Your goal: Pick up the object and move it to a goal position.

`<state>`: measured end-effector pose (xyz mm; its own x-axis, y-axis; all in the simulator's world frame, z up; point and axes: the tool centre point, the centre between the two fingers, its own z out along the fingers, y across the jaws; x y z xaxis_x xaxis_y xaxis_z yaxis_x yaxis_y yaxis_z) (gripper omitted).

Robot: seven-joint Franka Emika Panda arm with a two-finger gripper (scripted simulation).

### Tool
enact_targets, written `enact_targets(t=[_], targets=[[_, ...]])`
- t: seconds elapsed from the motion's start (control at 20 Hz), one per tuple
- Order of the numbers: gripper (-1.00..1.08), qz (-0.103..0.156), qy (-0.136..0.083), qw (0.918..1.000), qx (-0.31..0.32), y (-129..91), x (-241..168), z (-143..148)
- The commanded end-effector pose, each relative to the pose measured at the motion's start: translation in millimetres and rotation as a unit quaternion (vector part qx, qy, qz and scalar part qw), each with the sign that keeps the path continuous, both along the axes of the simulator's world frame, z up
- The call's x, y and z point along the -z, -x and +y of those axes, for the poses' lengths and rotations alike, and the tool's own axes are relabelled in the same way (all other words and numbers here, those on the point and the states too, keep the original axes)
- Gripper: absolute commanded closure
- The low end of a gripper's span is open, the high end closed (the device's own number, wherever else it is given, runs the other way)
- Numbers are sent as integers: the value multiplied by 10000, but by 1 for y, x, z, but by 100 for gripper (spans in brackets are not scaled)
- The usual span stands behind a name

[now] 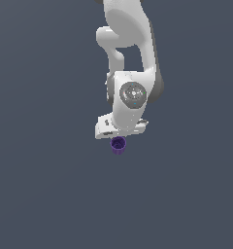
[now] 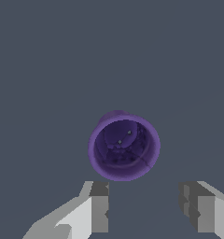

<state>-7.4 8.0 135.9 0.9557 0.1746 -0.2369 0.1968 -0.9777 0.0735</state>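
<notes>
The object is a small dark-purple cup with a hollow top, standing upright on the grey floor. In the exterior view it sits just below my white gripper's body, which hides the fingers there. In the wrist view the cup shows its open mouth from above, just beyond my gripper. The two fingers stand wide apart with nothing between them. The cup lies ahead of the fingertips, not between them.
A plain dark grey surface lies all around the cup. The white arm rises above the gripper toward the top of the exterior view. No other objects show.
</notes>
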Motion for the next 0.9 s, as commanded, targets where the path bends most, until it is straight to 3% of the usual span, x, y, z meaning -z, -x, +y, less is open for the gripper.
enact_targets(t=[0.0,0.4,0.85], targets=[[-20,272,139,9991,-293,1,8,6],[-20,1158,650,9843,-1166,5,28,22],[-20,2068,1259,9513,-1910,10,43,35]])
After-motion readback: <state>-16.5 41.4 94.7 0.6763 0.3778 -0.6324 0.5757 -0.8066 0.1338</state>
